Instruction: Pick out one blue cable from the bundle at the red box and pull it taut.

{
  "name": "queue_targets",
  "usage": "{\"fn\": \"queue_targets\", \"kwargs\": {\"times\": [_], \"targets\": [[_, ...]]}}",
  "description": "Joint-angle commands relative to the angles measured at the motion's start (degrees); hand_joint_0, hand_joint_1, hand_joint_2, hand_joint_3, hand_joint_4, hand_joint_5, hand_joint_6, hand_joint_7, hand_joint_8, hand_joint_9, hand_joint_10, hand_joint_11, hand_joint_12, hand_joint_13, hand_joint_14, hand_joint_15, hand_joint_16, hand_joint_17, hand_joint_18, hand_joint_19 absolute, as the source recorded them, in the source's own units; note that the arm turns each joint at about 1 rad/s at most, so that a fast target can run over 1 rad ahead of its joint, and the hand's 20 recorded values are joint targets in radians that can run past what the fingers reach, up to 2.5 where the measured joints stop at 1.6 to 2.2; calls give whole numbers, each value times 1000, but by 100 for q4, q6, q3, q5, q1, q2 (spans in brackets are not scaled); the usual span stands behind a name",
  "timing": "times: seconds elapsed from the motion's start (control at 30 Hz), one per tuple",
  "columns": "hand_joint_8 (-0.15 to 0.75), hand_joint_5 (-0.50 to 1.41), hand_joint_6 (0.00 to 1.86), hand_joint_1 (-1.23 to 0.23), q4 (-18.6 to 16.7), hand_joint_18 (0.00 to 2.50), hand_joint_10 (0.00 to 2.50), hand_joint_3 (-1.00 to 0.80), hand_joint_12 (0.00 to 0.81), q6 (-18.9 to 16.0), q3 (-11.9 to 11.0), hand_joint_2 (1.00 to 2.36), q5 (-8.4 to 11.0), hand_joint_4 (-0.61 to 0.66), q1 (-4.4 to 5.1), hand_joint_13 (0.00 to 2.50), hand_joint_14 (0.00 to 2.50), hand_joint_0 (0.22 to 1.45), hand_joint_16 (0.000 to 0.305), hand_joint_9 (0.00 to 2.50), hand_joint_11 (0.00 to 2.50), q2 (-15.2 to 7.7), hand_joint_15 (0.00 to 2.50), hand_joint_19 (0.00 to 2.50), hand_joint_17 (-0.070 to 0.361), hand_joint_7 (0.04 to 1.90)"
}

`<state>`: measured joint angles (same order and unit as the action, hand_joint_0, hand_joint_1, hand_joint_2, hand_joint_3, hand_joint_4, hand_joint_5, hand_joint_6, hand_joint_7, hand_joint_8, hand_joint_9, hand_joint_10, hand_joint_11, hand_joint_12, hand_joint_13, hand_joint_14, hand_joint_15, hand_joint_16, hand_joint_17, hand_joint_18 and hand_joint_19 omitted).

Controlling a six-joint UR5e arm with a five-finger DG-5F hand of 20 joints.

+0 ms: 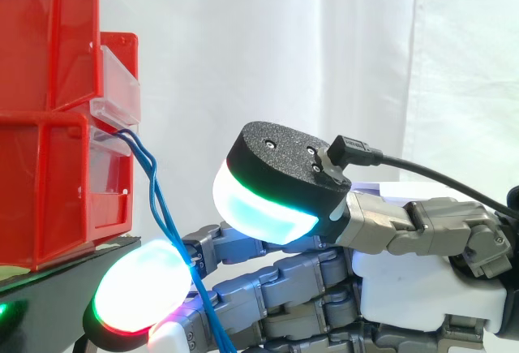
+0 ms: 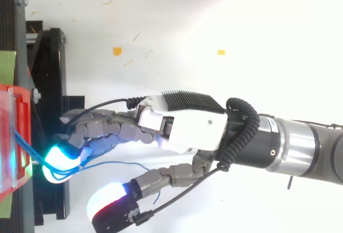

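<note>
Grey fingers of the hand reach left, nearly straight and bunched. I see the blue cable lying loose across them rather than wrapped by a curl. The thumb stands well apart from the fingers and from the strands.

From the side I get what the overhead camera hides. Two blue strands leave the clear front of the red box at the left and drop steeply to the right. They slip in behind a glowing fingertip pad and run on down across the fingers to the bottom edge.

From above I get the other half. The strands cross the short gap from the red box to the fingertips, and past them a blue tail curves right under the fingers towards the thumb. The stretch between box and hand looks fairly straight; the tail looks loose.

The box sits on the black stand, with the fingertips just right of its front and the white curtain behind it all.
</note>
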<state>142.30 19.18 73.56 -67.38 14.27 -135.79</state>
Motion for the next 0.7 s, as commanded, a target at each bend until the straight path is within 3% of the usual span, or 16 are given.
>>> {"fn": "queue_targets", "kwargs": {"times": [0.0, 0.13, 0.47, 0.67], "targets": [[251, -152, 501, -592, -1, 383, 14, -380, 298, -2, 0, 1011, -21, 202, -3, 212, 5, 625, 39, 547, 471, -9, 141, 576, 87, 1094], [252, -138, 502, -593, -1, 402, 14, -345, 296, -11, 0, 1013, -83, 178, -21, 230, 5, 633, 39, 562, 487, 0, 153, 591, 87, 1172], [257, -167, 704, -596, -1, 452, 16, -235, 300, -99, 0, 1019, -179, 152, -38, 285, 7, 644, 39, 617, 545, 0, 181, 603, 87, 880], [265, -173, 763, -590, -1, 473, 16, -213, 302, -169, 0, 1019, -223, 150, -47, 306, 9, 638, 39, 655, 578, 0, 190, 599, 88, 798]]}}
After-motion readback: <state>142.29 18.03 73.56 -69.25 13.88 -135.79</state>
